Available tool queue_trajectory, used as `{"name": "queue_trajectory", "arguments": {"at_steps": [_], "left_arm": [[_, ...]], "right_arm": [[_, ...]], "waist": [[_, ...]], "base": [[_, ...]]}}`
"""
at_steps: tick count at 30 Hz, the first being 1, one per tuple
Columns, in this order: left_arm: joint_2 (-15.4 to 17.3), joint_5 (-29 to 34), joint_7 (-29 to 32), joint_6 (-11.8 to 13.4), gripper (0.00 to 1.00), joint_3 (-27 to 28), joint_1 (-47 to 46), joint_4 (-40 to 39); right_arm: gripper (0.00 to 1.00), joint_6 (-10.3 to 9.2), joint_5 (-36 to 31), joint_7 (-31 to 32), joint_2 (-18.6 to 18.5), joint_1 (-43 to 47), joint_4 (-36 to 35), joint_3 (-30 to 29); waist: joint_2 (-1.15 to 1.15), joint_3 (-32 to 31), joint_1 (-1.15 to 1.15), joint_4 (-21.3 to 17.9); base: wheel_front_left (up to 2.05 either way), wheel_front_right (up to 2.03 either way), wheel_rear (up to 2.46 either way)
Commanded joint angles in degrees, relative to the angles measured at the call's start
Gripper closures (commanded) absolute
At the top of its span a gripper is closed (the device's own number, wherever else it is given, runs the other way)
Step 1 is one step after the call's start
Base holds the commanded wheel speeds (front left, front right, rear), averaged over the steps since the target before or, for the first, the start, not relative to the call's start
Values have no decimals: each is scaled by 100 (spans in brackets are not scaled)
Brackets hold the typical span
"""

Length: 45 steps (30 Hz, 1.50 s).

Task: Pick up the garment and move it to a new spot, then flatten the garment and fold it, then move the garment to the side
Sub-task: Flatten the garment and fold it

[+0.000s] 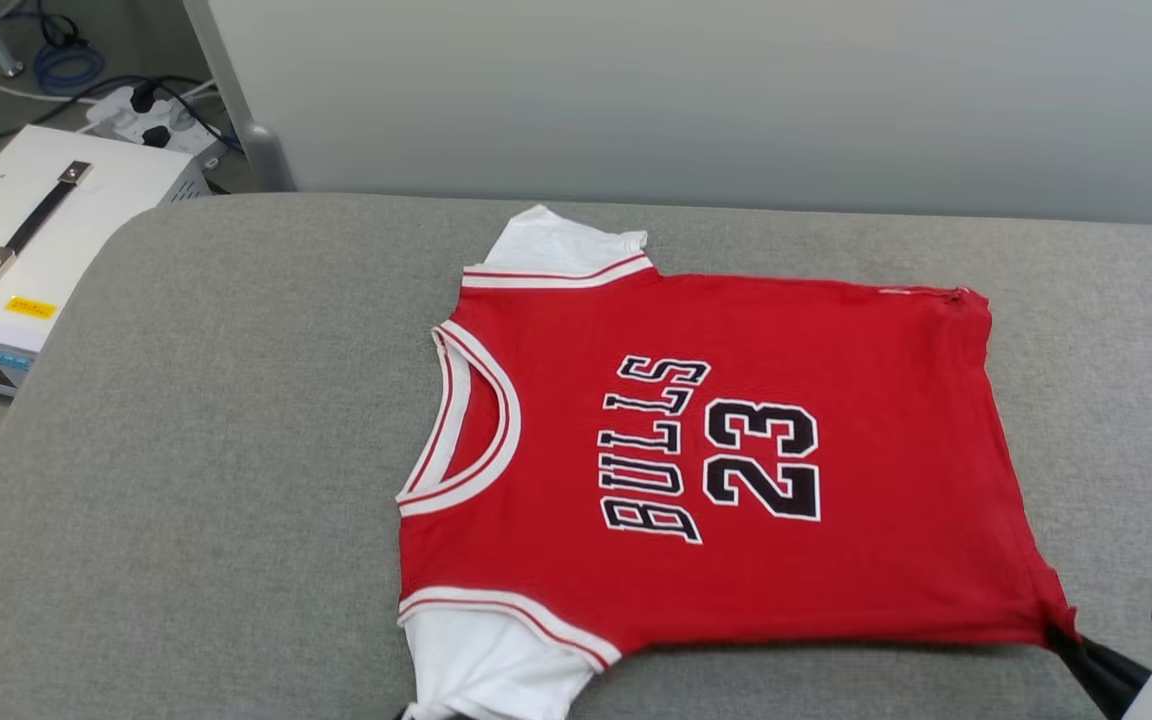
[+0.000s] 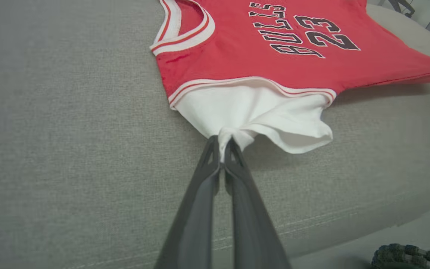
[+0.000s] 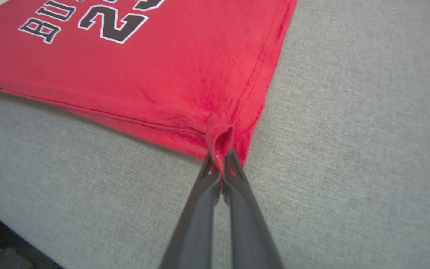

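Red shirt (image 1: 716, 450) spread face-up on grey cushion (image 1: 186, 450), pinched at both near corners.
Long axis ran left to right, collar to the left and hem to the right, the whole body lying away from the fingers. Bare cushion wide to the left, less to the right; its front edge looked close behind the arms. Grips: left gripper (image 2: 222, 151) clenched on the near white sleeve (image 2: 252, 112); right gripper (image 3: 222, 162) clenched on the near hem corner (image 3: 220, 136).

red-and-white garment (image 1: 716, 470), grey cushion (image 1: 186, 450)
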Motion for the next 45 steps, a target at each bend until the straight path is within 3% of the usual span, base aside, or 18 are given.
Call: {"name": "queue_trajectory", "arguments": {"at_steps": [1, 9, 23, 35, 45], "left_arm": [[35, -56, 45, 41, 100, -37, 189, -64], [141, -74, 189, 77, 100, -121, 333, -187], [284, 511, 424, -618, 100, -90, -1755, 392], [7, 721, 403, -1247, 100, -99, -3613, 1644], [-458, 767, 206, -1485, 100, -507, -4533, 3211]], "right_arm": [[100, -4, -79, 62, 35, 226, -88, -134], [100, -4, -430, 494, 251, 971, -617, -950], [100, -4, -787, 994, 670, 619, -1243, -1929], [100, -4, -773, 1226, 709, -435, -1184, -1974], [100, -4, -777, 1395, 761, -1255, -573, -1504]], "waist": [[0, -109, 1, -25], [0, -127, 1, -32], [0, 340, 1, -92], [0, 1298, 1, -278], [0, 1828, 1, -304]], "base": [[0, 0, 0], [0, 0, 0], [0, 0, 0], [0, 0, 0], [0, 0, 0]]}}
